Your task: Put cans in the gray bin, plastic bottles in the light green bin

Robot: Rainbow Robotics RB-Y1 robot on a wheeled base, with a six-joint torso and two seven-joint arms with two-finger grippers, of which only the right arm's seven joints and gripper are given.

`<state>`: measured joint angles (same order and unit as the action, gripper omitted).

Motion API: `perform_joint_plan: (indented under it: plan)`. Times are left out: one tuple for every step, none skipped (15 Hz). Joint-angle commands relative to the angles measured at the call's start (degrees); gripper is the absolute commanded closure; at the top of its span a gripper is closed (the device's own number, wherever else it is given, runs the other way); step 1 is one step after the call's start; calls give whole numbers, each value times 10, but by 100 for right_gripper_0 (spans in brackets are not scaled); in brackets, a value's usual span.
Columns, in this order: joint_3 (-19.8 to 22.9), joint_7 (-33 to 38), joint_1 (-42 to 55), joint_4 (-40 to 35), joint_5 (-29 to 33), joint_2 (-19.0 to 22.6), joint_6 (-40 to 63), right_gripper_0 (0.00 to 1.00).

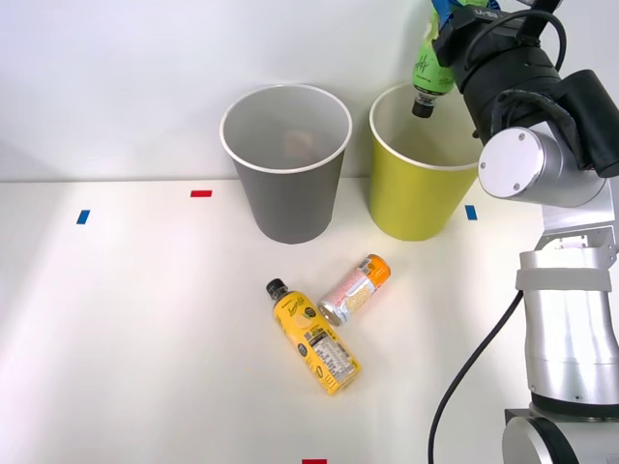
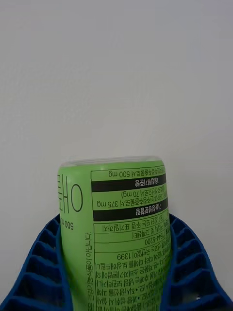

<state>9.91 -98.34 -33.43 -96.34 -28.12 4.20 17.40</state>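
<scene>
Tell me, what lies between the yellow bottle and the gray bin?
Nothing: in the front view, bare white table separates the yellow bottle from the gray bin.

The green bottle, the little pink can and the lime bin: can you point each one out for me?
green bottle (image 1: 427,66): front view, on its label, cap down above the bin.
pink and orange can (image 1: 354,290): front view, on the middle of its body.
light green bin (image 1: 414,198): front view, on its outer wall.

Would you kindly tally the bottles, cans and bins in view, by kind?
Plastic bottles: 2, the green bottle held in the right tool and the yellow bottle lying on the table
Cans: 1, the can
Bins: 2, the gray bin and the light green bin
Total: 5
</scene>
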Motion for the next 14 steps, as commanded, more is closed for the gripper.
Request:
perform_joint_plan:
  plan:
    - [-2, -1, 5, 0, 1, 5, 0, 0]
    - [-9, -3, 8, 0, 1, 19, -3, 0]
    - [-25, -2, 14, 0, 0, 41, -13, 0]
    - [-41, -1, 22, -1, -8, 59, -30, 0]
    - [-61, -3, 38, -1, -41, 80, -60, 0]
    - [-78, -4, 51, -3, -59, 93, -84, 0]
    - [-95, -5, 72, -13, -62, 113, -113, 0]
    - [-98, -6, 92, -32, -61, 126, -119, 0]
    - [-100, -8, 115, -58, -60, 136, -120, 0]
    - [-99, -5, 151, -101, -61, 151, -120, 0]
    - [-97, -4, 180, -137, -62, 159, -120, 0]
    - [-96, -1, 213, -176, -65, 166, -120, 0]
    - [-90, 1, 262, -223, -65, 168, -130, 0]
    - [-88, 2, 300, -252, -66, 170, -148, 0]
